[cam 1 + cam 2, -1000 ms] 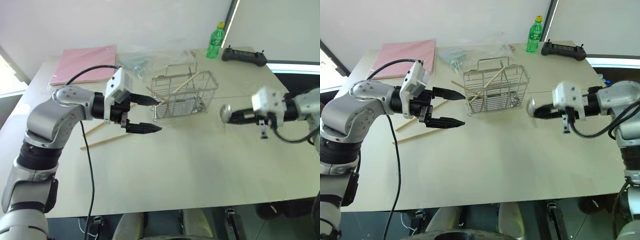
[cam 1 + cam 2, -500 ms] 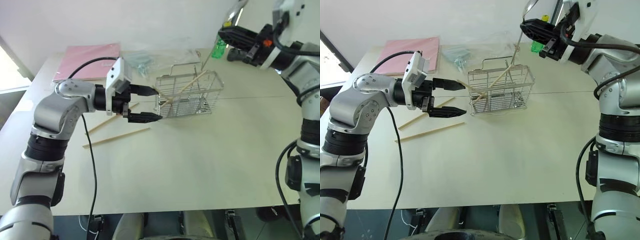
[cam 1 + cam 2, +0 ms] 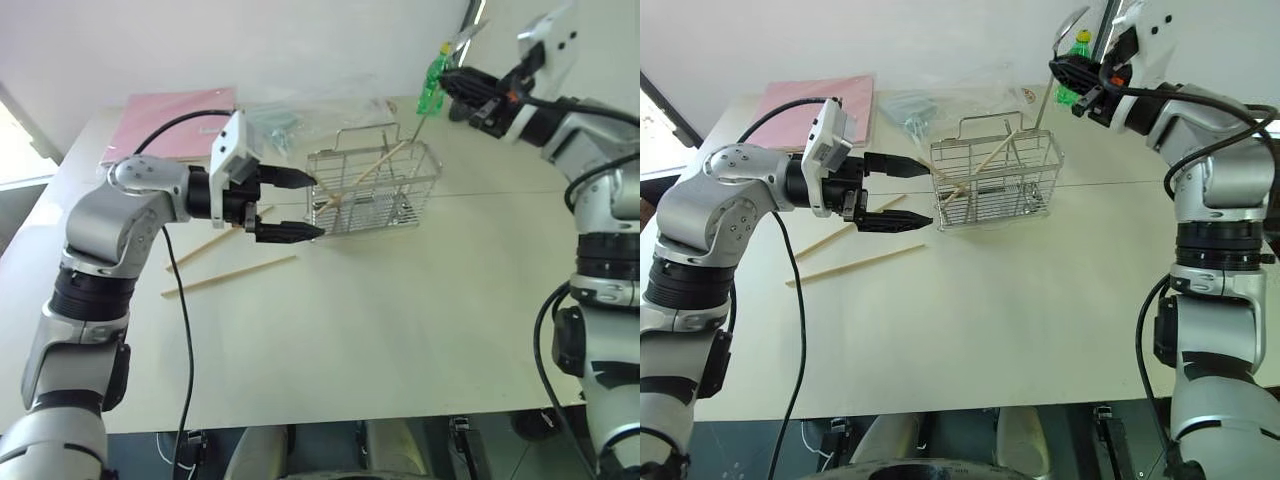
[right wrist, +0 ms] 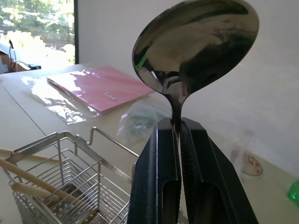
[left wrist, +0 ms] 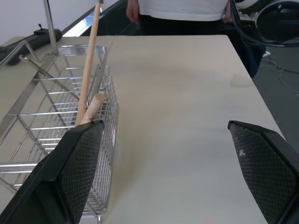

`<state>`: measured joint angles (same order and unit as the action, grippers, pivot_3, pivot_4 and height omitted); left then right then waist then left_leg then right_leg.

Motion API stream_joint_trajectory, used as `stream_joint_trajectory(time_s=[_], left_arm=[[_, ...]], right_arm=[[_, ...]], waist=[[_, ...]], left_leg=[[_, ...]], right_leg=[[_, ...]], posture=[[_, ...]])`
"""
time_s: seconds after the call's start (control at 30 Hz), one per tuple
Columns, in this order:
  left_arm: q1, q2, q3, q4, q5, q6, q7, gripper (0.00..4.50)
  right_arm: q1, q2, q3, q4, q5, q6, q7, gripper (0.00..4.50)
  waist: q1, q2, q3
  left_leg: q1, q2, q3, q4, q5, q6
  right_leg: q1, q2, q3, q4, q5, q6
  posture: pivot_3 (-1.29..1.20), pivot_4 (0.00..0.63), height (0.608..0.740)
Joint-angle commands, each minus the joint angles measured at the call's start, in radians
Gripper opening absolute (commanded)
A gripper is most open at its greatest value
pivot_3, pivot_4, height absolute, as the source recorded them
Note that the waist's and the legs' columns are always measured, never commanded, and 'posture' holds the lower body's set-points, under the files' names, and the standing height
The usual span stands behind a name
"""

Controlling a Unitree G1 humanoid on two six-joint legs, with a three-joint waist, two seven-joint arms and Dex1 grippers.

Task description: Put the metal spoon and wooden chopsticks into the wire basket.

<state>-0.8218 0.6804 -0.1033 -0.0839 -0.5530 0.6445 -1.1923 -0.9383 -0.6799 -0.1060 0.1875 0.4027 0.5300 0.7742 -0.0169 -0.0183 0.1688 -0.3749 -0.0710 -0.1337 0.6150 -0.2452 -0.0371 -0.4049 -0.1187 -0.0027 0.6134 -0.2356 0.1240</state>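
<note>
I had the pale table (image 3: 400,320) before me, smooth and matt; the head cameras gave the whole layout, with a flat pink folder (image 3: 170,125) and a crinkled clear plastic bag (image 3: 280,118) at the far side. The wire basket (image 3: 372,190), a shiny grid of thin bars with a loop handle, stood mid-table; two wooden chopsticks (image 3: 980,165) leaned inside it, and two more (image 3: 228,276) lay flat on the table near its left end. My left gripper (image 3: 300,206) hung beside that end with jaws spread wide and nothing between them; its wrist camera showed the ribbed black pads (image 5: 79,163), one close against the basket's bars. My right gripper (image 3: 1072,72) was raised above the basket's far right corner, clamped on the metal spoon (image 4: 196,42); the right wrist camera showed the polished oval bowl upright above the fingers; the head views showed the slim handle hanging down toward the basket.
</note>
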Motion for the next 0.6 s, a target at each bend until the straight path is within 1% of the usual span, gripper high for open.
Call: stream_joint_trajectory(time_s=[0.03, 0.23, 0.4, 0.43, 0.47, 0.6], left_arm=[[-0.034, 0.005, 0.025, -0.014, 0.008, -0.023, 0.003, 4.5], [-0.071, -0.031, 0.041, 0.031, 0.035, -0.045, 0.064, 4.5], [-0.097, -0.06, 0.046, 0.072, 0.053, -0.066, 0.099, 4.5], [-0.1, -0.065, 0.045, 0.077, 0.055, -0.071, 0.102, 4.5], [-0.102, -0.068, 0.045, 0.08, 0.057, -0.073, 0.103, 4.5], [-0.107, -0.074, 0.045, 0.087, 0.061, -0.079, 0.103, 4.5]], right_arm=[[0.046, 0.011, -0.009, -0.101, 0.017, 0.037, -0.014, 0.19], [0.178, 0.009, -0.01, -0.223, 0.027, 0.097, -0.028, 0.19], [0.198, 0.013, -0.02, -0.238, 0.026, 0.113, -0.046, 0.19], [0.2, 0.014, -0.021, -0.238, 0.026, 0.114, -0.048, 0.75], [0.202, 0.014, -0.021, -0.239, 0.026, 0.114, -0.05, 1.11], [0.205, 0.012, -0.02, -0.237, 0.019, 0.107, -0.059, 3.08]], waist=[[0.003, 0.0, 0.0], [0.004, 0.0, 0.0], [-0.002, 0.0, 0.0], [-0.002, 0.0, 0.0], [-0.001, 0.0, 0.0], [0.001, 0.0, 0.0]], left_leg=[[0.0, 0.0, 0.0, 0.0, 0.0, 0.0], [0.0, 0.0, 0.0, 0.0, 0.0, 0.0], [0.001, 0.0, 0.0, 0.0, 0.0, 0.0], [0.001, 0.0, 0.0, 0.0, 0.0, 0.0], [0.001, 0.0, 0.0, 0.0, 0.0, 0.0], [0.001, 0.0, 0.0, 0.0, 0.0, 0.0]], right_leg=[[0.0, 0.0, 0.0, 0.0, 0.0, 0.0], [0.0, 0.0, 0.0, 0.0, 0.0, 0.0], [0.001, 0.0, 0.0, 0.0, 0.0, 0.0], [0.001, 0.0, 0.0, 0.0, 0.0, 0.0], [0.0, 0.0, 0.0, 0.0, 0.0, 0.0], [0.001, 0.0, 0.0, 0.0, 0.0, 0.0]], posture=[[0.0, 0.15, 0.709], [0.0, 0.15, 0.709], [0.0, 0.15, 0.709], [0.0, 0.15, 0.709], [0.0, 0.15, 0.709], [0.0, 0.15, 0.709]])
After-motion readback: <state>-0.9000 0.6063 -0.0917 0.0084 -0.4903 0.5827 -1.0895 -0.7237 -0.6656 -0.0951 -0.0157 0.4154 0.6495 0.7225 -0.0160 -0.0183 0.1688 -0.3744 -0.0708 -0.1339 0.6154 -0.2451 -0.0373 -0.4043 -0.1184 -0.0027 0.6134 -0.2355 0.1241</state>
